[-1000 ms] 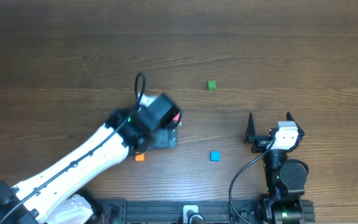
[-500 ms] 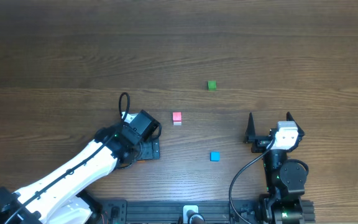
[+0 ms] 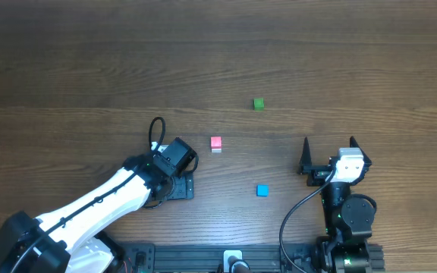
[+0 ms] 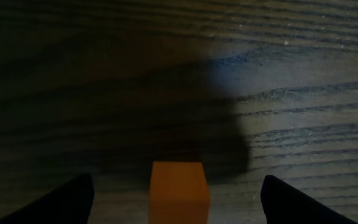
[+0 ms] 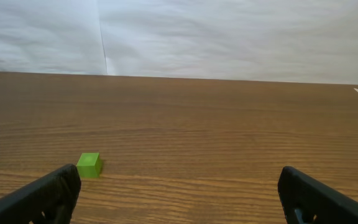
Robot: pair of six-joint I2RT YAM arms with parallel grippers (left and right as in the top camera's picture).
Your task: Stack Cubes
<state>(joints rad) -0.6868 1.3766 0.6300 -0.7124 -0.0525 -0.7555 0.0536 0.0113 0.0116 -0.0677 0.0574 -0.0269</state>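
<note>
Top view has the wooden table [image 3: 89,61] as the biggest thing, and on it the cubes lie apart from each other, except the pink one, which sits on top of a white one. The left arm [image 3: 89,208] reaches from its base toward the middle, with the left gripper [image 3: 179,186] down low near the table. The right gripper [image 3: 329,158] rests close to its own base, fingers spread wide and holding nothing; its wrist view looks across the table at the green cube [image 5: 89,165], which is well apart from it.

In the left wrist view the orange cube [image 4: 178,190] sits on the wood in the middle of the gap between the two fingers. The fingers are wide open and touch neither side of it, so nothing is gripped yet.

The pink cube [image 3: 216,142] lies near the left gripper. The blue cube [image 3: 262,190] is between the two arms.

I judge the step in hand is the picking of the orange cube. The next move, I think, calls for closing the fingers evenly on its two sides, then lifting it straight up. The pink cube, being nearest, seems the likely support, and the orange one must come down squarely on it.
</note>
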